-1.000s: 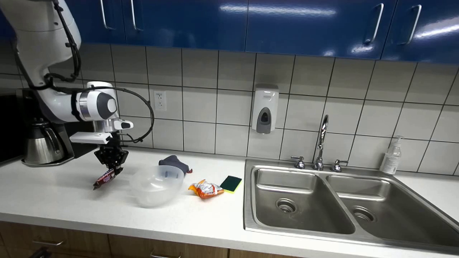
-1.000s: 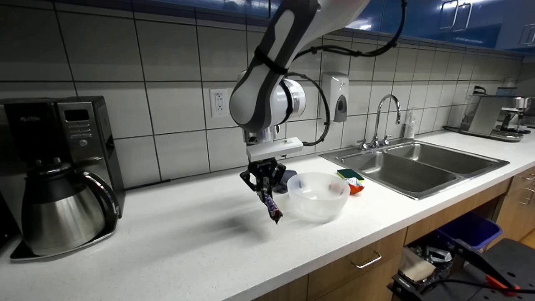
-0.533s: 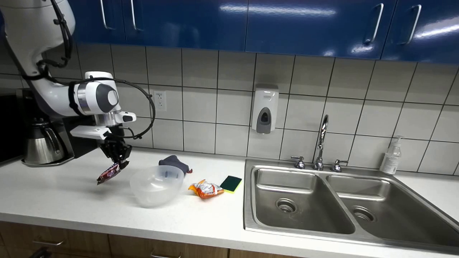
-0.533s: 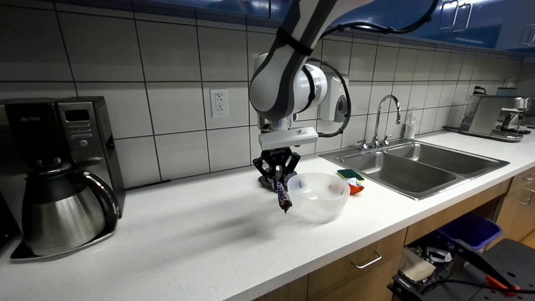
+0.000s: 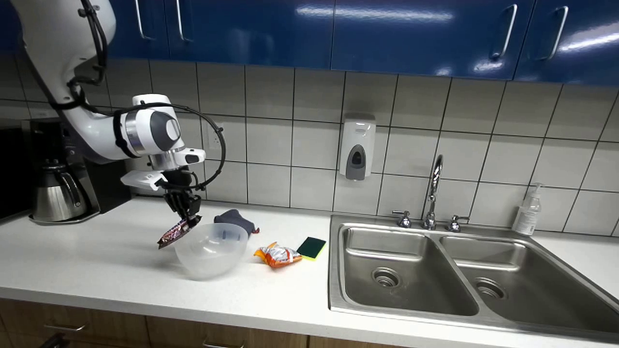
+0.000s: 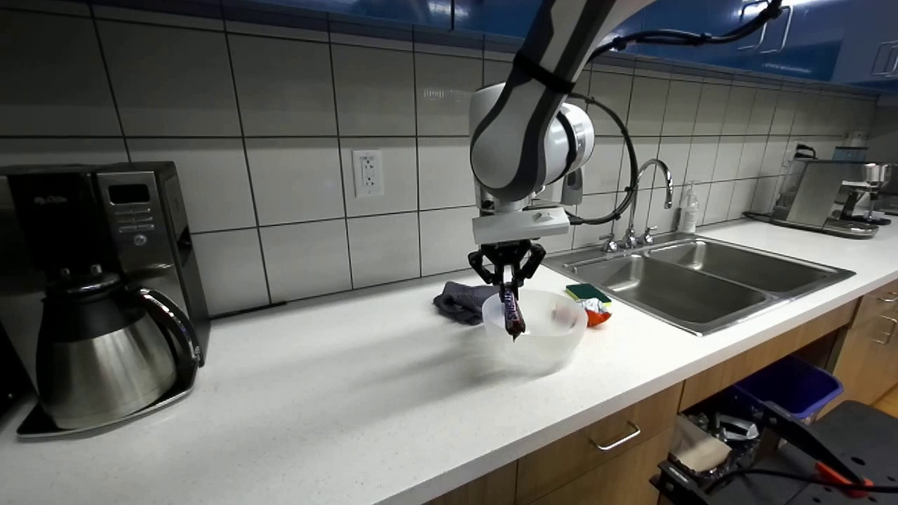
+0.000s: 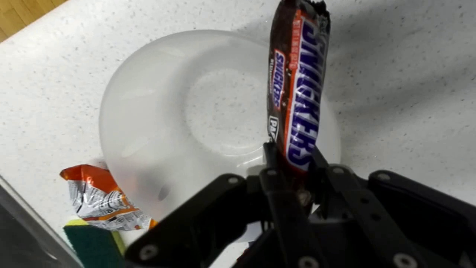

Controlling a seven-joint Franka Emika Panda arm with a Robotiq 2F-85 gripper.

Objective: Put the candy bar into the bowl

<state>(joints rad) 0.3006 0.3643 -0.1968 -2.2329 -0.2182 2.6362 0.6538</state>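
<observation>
The candy bar is a slim Snickers bar in a dark brown-red wrapper. It shows in both exterior views (image 5: pixel 175 233) (image 6: pixel 513 315) and in the wrist view (image 7: pixel 297 82). My gripper (image 7: pixel 293 153) is shut on one end of it; the bar's free end sticks out, tilted downward. The whitish translucent bowl (image 5: pixel 213 256) stands on the counter. In an exterior view the bar overlaps the bowl's near-left rim (image 6: pixel 554 344). In the wrist view the bar lies across one side of the bowl (image 7: pixel 145 123). The gripped end is partly hidden by the fingers.
An orange and silver packet (image 5: pixel 278 255) and a green and yellow sponge (image 5: pixel 312 247) lie beside the bowl, near the steel sink (image 5: pixel 337 270). A dark grey cloth (image 6: pixel 463 301) lies behind it. A coffee maker (image 6: pixel 133 224) stands at the counter's end. A tiled wall (image 5: pixel 271 183) is behind.
My gripper has carried the candy bar rightward in both exterior views and slightly up, from beside the bowl to its rim area. The bowl and other objects have not moved.
</observation>
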